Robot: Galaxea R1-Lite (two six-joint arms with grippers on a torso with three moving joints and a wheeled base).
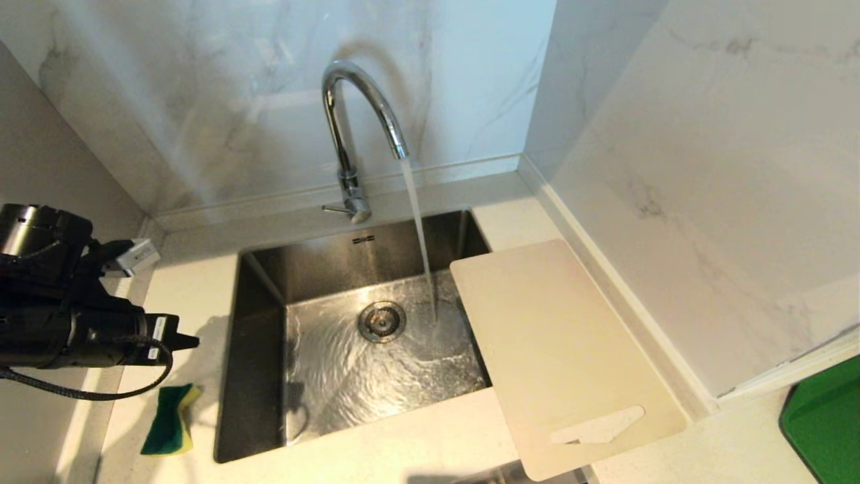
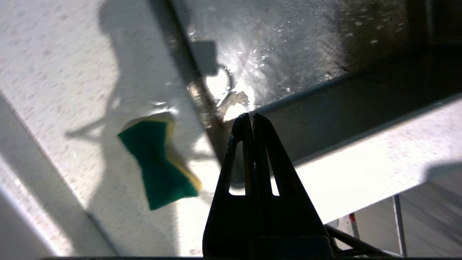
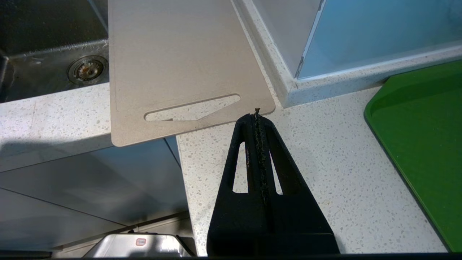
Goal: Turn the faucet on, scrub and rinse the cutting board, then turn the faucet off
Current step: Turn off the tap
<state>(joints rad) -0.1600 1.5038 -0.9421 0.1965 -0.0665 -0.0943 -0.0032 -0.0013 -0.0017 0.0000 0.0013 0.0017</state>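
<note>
A: Head view first: where is the cutting board (image 1: 557,349) placed?
B: At four o'clock from the faucet (image 1: 356,134), overhanging the sink (image 1: 259,282), presumably for rinsing; water is running.
A: The hands?
B: Left hand (image 2: 251,117) is shut empty near the sponge (image 1: 169,418); right hand (image 3: 257,115) shut, empty.

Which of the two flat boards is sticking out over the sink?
The beige cutting board, the one with a handle slot. One end hangs over the sink. The green board lies apart on the counter, far right.
</note>
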